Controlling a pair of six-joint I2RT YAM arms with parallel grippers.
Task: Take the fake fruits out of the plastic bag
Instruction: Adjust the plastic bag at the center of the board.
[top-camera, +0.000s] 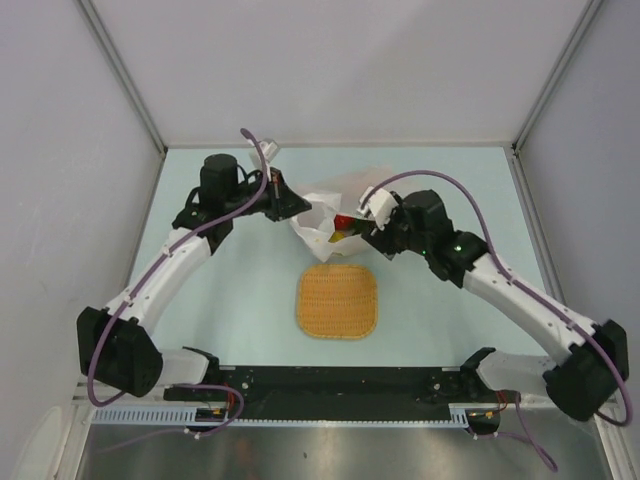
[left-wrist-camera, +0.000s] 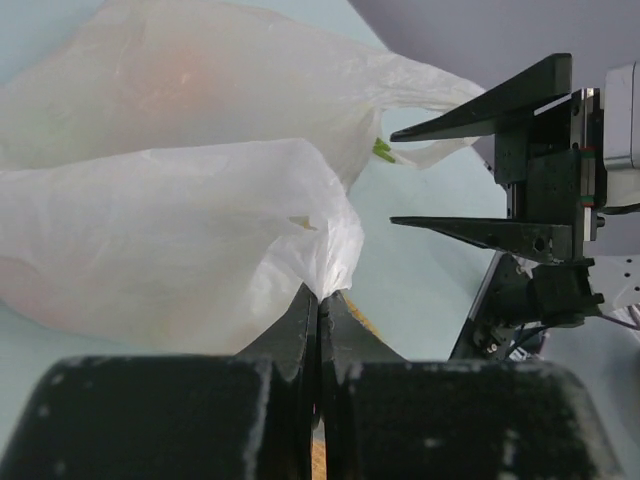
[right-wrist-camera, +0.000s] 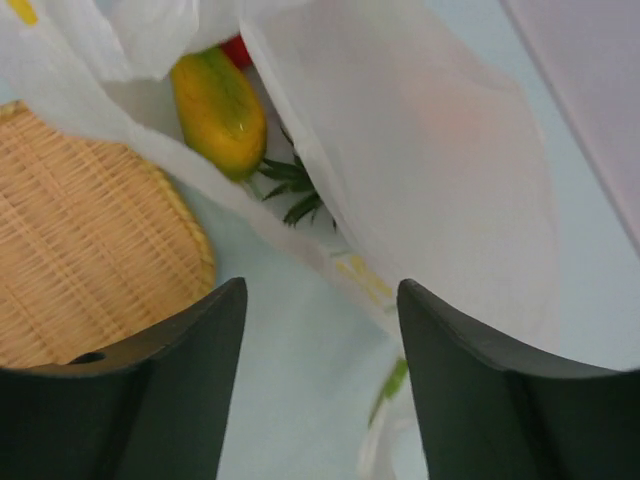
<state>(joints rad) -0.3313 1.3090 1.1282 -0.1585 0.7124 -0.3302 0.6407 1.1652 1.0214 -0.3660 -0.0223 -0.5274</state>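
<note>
mostly hidden inside the plastic bag (top-camera: 318, 215), at 12 o'clock of the woven mat (top-camera: 337, 301) on the table (top-camera: 200, 310): the fake fruits (top-camera: 345, 226). showing through the mouth only a yellow-green mango (right-wrist-camera: 218, 110), a cut-off sliver of red piece (right-wrist-camera: 236, 50) and dark spiky pineapple leaves (right-wrist-camera: 293, 192); elsewhere just an orange blur behind film. left claw (left-wrist-camera: 319, 298) pressed together, pinching a bag fold. right claw (right-wrist-camera: 320, 290) spread, gripping nothing, poised near the mouth from 3 o'clock.

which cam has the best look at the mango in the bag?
Right wrist: the mango lies close and sharp in the plastic bag's open mouth, only its top edge covered. Top external shows just a small yellow patch there. Left wrist shows none of it, only the bag's outside.
</note>
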